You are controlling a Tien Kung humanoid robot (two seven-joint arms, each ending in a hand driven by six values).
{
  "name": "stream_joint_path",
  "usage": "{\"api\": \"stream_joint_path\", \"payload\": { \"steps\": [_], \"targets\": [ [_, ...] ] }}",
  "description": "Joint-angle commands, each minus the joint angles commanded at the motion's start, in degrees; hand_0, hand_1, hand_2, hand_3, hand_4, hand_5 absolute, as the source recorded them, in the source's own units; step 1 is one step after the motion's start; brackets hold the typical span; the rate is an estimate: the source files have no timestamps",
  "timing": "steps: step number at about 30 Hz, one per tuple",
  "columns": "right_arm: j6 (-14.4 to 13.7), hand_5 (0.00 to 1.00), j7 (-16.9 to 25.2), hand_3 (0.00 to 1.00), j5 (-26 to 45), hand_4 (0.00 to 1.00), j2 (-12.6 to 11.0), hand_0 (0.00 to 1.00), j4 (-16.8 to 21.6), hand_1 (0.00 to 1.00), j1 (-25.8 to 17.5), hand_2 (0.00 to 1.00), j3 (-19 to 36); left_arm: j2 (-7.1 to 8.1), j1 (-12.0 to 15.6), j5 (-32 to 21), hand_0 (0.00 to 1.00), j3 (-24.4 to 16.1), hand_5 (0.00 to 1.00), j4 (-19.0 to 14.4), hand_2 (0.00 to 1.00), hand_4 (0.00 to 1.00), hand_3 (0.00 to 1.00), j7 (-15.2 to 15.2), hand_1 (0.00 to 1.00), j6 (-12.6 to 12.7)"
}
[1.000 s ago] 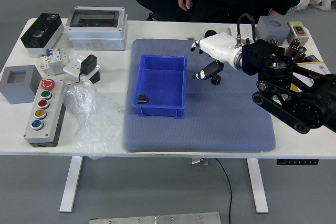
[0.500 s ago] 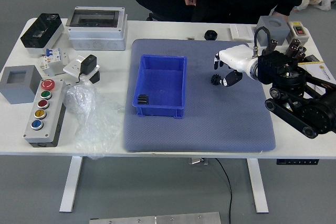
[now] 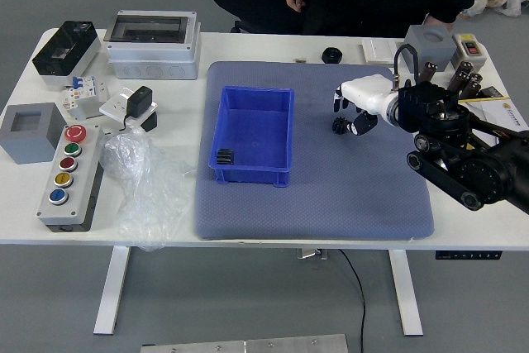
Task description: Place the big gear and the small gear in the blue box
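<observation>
apparently open, right hand hovers beside the small gear.

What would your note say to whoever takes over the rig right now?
Right hand: fingers open, just beside the small black gear; grasp not evident.
Left hand: out of view.
Gears: the small one lies on the mat; a black ribbed part, probably the big gear, sits in the blue box's near-left corner.
Done: big gear, if that part is it.
Left: grip the small gear, place it in the box.
</observation>
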Motion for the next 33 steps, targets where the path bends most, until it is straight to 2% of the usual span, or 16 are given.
{"api": "stream_joint_path", "payload": {
  "steps": [5,6,11,12,17,18,33],
  "targets": [
    [0.29,0.014,0.18,0.655,1.6,0.647,1.12,0.536,-2.15,0.496,0.6,0.646,-0.81,-0.12,-0.1,-0.16,0.861,0.27,0.688,0.02,0.846,0.755,0.866,0.01,0.843,-0.01],
    [0.38,0.016,0.18,0.712,1.86,0.658,1.31,0.56,-2.53,0.527,0.71,0.673,-0.96,-0.14,-0.12,-0.17,0.861,0.31,0.688,0.02,0.846,0.756,0.866,0.01,0.843,-0.01],
    [1.11,0.016,0.05,0.712,3.06,0.658,2.27,0.56,-4.45,0.527,1.3,0.673,-1.56,-0.23,-0.21,-0.31,0.861,0.51,0.688,0.03,0.846,0.756,0.866,0.03,0.843,-0.02],
    [1.19,0.027,0.03,0.795,3.17,0.68,2.38,0.611,-4.67,0.594,1.37,0.728,-1.62,-0.24,-0.22,-0.34,0.861,0.54,0.687,0.03,0.846,0.756,0.866,0.03,0.842,-0.03],
    [1.57,0.027,-0.1,0.795,3.89,0.68,3.0,0.611,-6.04,0.594,1.79,0.728,-1.84,-0.32,-0.25,-0.45,0.861,0.69,0.687,0.04,0.846,0.756,0.866,0.05,0.842,-0.02],
    [1.6,0.047,-0.12,0.826,3.99,0.702,3.11,0.65,-6.27,0.634,1.88,0.77,-1.84,-0.33,-0.26,-0.48,0.861,0.72,0.687,0.04,0.846,0.755,0.866,0.06,0.843,-0.02],
    [0.77,0.045,0.32,0.818,5.57,0.705,4.54,0.669,-9.45,0.646,3.19,0.784,-2.34,-0.67,-0.42,-0.73,0.862,1.22,0.687,0.06,0.846,0.756,0.865,0.09,0.842,-0.04]
  ]
}}
